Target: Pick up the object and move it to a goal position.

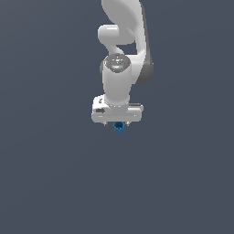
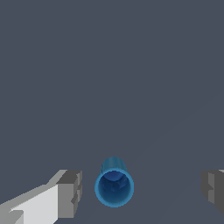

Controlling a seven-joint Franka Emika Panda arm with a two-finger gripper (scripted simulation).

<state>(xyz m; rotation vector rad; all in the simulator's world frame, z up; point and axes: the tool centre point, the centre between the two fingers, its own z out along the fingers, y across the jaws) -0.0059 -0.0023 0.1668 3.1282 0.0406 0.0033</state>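
Why the hand is there: Because you want to grab it, you have brought your open hand over the little blue cup (image 2: 114, 187), which is standing up with its dark hollow top facing the wrist camera.

Where the cup is: In the exterior view the cup (image 1: 119, 127) peeks out just under the white gripper (image 1: 118, 123), at about 6 o'clock from the hand. It is much thinner than the hand.

The hand: Your gripper (image 2: 142, 189) is spread wide. One finger looks just beside the cup, and the other finger is well apart from it. Nothing is squeezed yet, so the hand has hold of nothing.

Off-centre: The cup is closer to one finger than the other. I think when you close, that near finger may reach it first and nudge it a bit.

The arm: Your arm (image 1: 123, 41) comes down from 12 o'clock in the exterior view, bends at the wrist, and points the hand straight down over the grey floor (image 1: 45, 183).

Step now: I think you still have to line up and lower the hand around the cup before closing. The lift and the move to the goal are not done yet.

Goal spot: I cannot see any goal mark in either view.
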